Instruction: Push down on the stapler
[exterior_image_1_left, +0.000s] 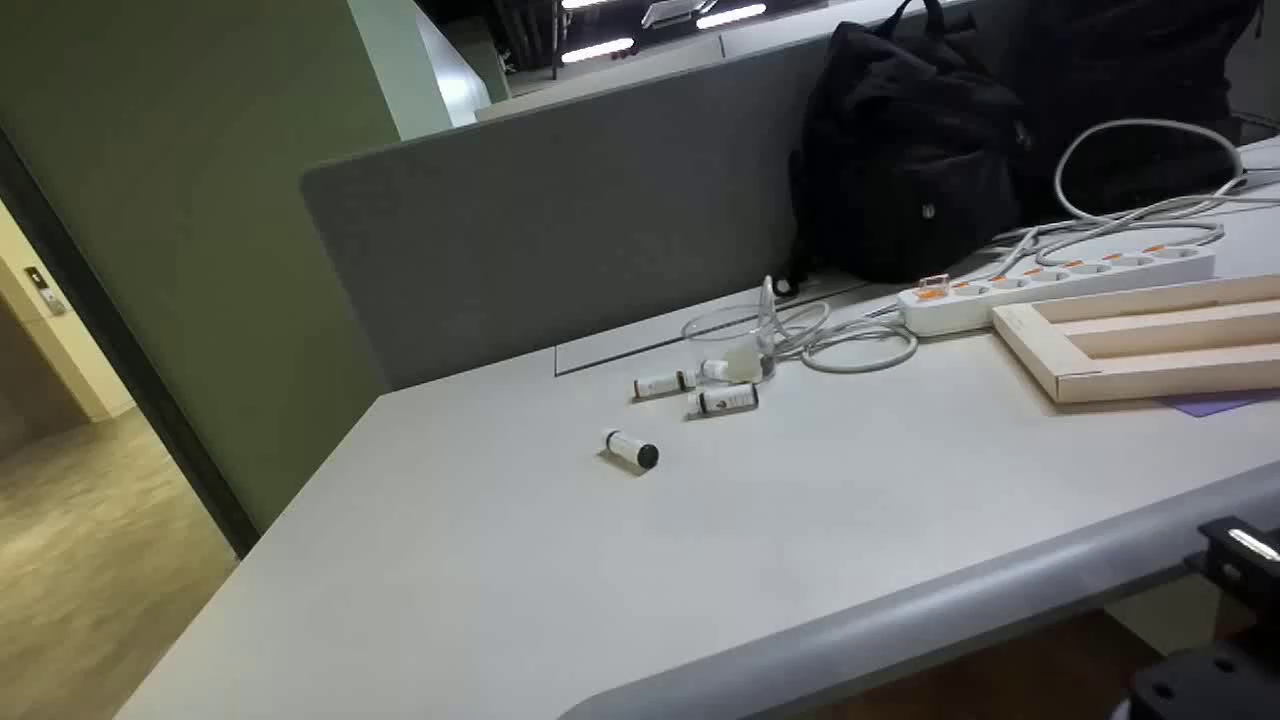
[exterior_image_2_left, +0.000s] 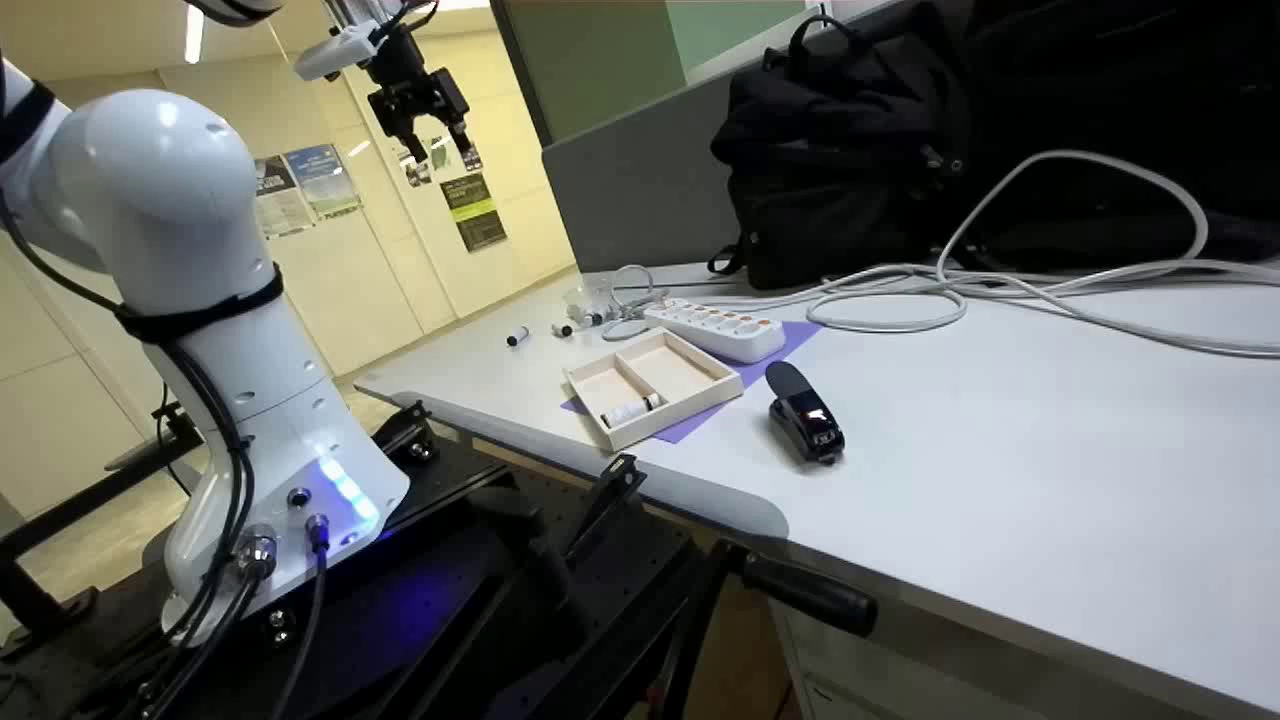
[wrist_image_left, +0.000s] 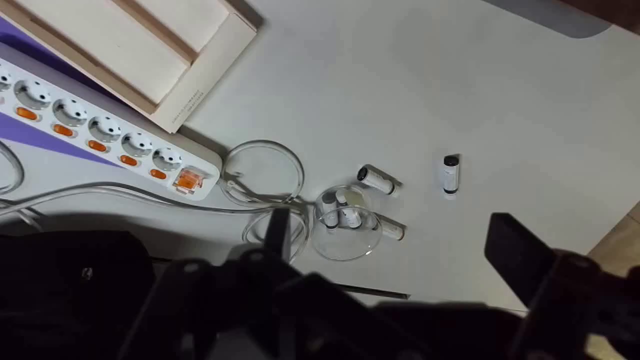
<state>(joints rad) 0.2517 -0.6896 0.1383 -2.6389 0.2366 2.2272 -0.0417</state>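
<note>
A black stapler (exterior_image_2_left: 806, 418) rests on the white table in an exterior view, near the front edge and right of the wooden tray. Its dark top arm is tilted up. The stapler is out of view in the wrist view. My gripper (exterior_image_2_left: 443, 150) is high in the air, far to the left of the stapler and well above the table. In the wrist view the gripper (wrist_image_left: 390, 220) shows its two black fingers wide apart with nothing between them. They hang above the part of the table with small bottles and a clear cup (wrist_image_left: 345, 235).
A wooden divided tray (exterior_image_2_left: 685, 410) lies on a purple sheet (exterior_image_2_left: 800, 335) beside a white power strip (exterior_image_2_left: 725, 328). White cables (exterior_image_2_left: 890, 290) and black bags (exterior_image_2_left: 840, 170) lie along the grey partition (exterior_image_1_left: 560, 230). A small bottle (exterior_image_1_left: 630, 449) lies apart from the others.
</note>
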